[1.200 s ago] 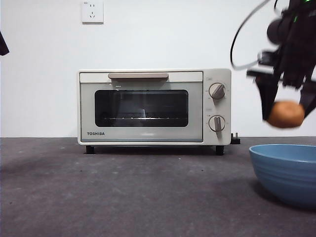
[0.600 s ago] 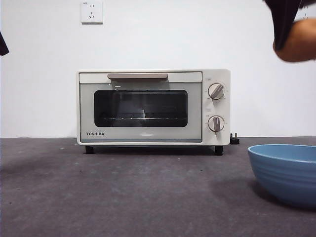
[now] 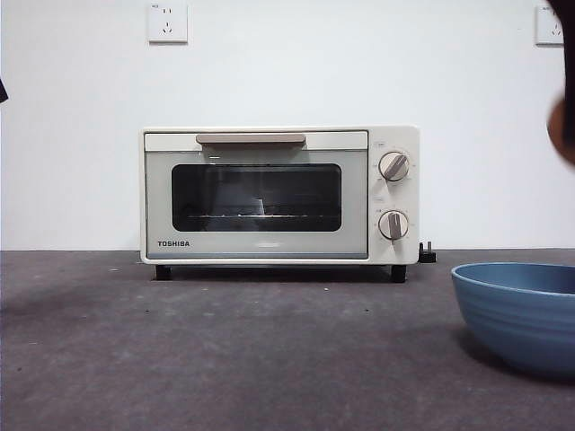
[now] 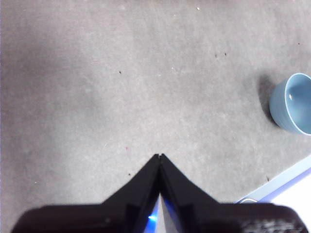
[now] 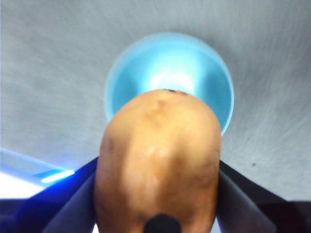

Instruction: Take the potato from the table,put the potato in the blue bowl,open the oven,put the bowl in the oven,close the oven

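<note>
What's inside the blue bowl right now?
Nothing visible: the blue bowl looks empty in the left wrist view. The potato is held above it in the right gripper, covering part of the bowl's interior in the right wrist view.

A white plastic wall socket (image 3: 168, 21) sits high on the plain white wall (image 3: 72, 135); another white socket (image 3: 549, 25) sits far along it.
</note>
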Available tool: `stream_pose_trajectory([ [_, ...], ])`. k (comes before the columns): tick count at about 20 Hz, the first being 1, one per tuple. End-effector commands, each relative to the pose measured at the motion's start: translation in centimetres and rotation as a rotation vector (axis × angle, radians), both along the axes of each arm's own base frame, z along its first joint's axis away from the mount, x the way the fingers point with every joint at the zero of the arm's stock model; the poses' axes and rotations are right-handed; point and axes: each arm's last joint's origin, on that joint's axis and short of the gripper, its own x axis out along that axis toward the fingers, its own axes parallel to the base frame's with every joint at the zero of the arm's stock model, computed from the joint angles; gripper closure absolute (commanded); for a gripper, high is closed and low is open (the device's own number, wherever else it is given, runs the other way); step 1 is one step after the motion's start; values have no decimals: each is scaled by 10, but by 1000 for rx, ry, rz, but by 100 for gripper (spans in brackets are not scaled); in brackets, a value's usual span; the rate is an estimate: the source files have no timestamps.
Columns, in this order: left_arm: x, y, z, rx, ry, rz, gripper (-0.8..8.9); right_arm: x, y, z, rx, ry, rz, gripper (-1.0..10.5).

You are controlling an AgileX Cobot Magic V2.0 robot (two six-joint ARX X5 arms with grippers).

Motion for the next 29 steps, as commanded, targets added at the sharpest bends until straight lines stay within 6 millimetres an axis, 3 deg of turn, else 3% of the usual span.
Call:
stream_pose_trajectory([
  [1,0,-1,1,3,-9,-16,819,7,4,-25,8,11,-28,945],
  [11,0,-1,1,3,-9,-16,819,44,20,-73,-56,110,-61,936],
  [13,0,-1,1,4,-9,-17,819,47,21,-72,-39,85,-67,907],
  [17,0,-1,1,6,-13,-21,819,47,21,-72,-35,82,-75,594],
  [29,0,-1,1,6,-13,-21,819,52,24,-64,-13,54,-73,559],
])
